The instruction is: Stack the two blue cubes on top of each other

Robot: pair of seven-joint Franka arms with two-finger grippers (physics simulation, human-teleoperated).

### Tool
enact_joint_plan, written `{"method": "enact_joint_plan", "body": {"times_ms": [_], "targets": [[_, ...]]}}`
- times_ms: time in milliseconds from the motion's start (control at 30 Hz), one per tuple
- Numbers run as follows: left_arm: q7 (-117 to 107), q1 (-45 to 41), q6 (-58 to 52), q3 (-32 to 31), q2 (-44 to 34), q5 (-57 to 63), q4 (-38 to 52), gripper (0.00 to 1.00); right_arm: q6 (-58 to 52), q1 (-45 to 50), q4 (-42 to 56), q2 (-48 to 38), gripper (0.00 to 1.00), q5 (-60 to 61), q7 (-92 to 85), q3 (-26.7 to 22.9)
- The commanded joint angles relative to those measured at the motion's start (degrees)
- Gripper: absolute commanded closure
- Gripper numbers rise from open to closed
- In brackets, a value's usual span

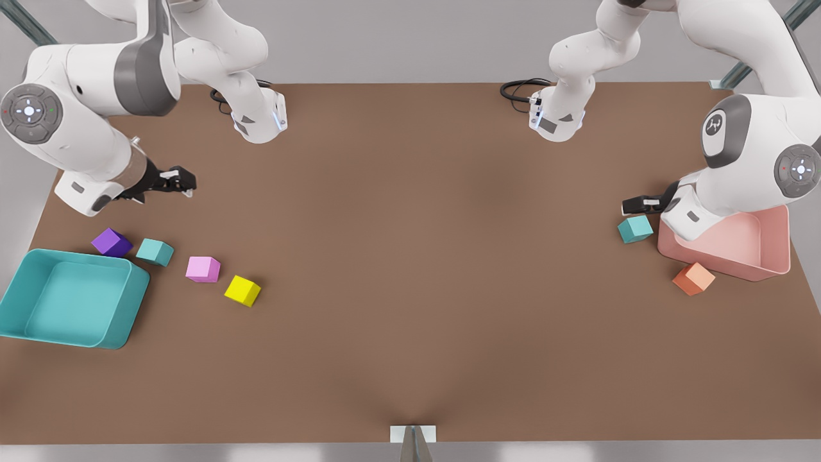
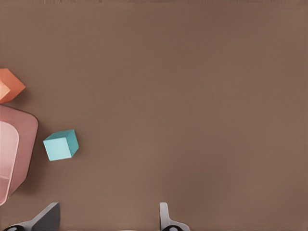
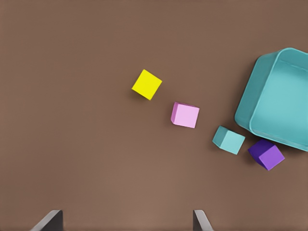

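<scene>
One blue cube (image 1: 154,251) (image 3: 229,140) lies on the table at the front view's left, between a purple cube (image 1: 111,242) and a pink cube (image 1: 203,269). My right gripper (image 1: 183,181) (image 3: 126,222) hovers open above and behind it, holding nothing. The other blue cube (image 1: 635,229) (image 2: 60,145) rests at the front view's right, beside the pink bin (image 1: 770,256). Close behind this cube hangs my left gripper (image 1: 632,205) (image 2: 106,221), open with nothing between its fingers. The two cubes are far apart.
A large teal bin (image 1: 38,327) (image 3: 255,86) stands at the front view's left edge. A yellow cube (image 1: 242,290) (image 3: 147,84) lies past the pink cube. An orange cube (image 1: 693,278) (image 2: 9,84) lies in front of the pink bin (image 2: 24,139). The brown table's middle is bare.
</scene>
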Motion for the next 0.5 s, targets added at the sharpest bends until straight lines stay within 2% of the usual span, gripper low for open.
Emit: {"method": "enact_joint_plan", "body": {"times_ms": [0,100,133,200,300,467], "targets": [[-0.64,0.01,0.46,-0.07,-0.06,0.03,0.02,0.00,0.36,-0.25,0.02,-0.05,0.00,-0.05,-1.13,-0.08],[-0.55,0.01,0.10,-0.07,-0.06,0.03,0.02,0.00,2.64,-0.34,0.03,1.88,0.00,-0.67,-1.57,-0.08],[-0.55,0.01,0.10,-0.07,-0.06,0.03,0.02,0.00,3.87,-2.09,-0.33,4.07,0.00,-3.11,-7.51,-0.08],[-0.55,-0.08,0.10,-0.07,0.03,0.03,0.02,0.00,12.92,-6.58,-6.39,6.36,0.00,-3.57,-12.03,-0.08],[-0.37,-0.52,-3.58,-0.15,3.19,0.29,4.59,0.00,17.32,-9.92,-8.32,8.39,0.00,-3.13,-12.03,-0.08],[-0.46,-0.79,-3.59,-0.24,3.90,0.38,4.85,0.00,26.37,-13.97,-17.64,8.03,0.00,-1.99,-12.38,-0.08]]}}
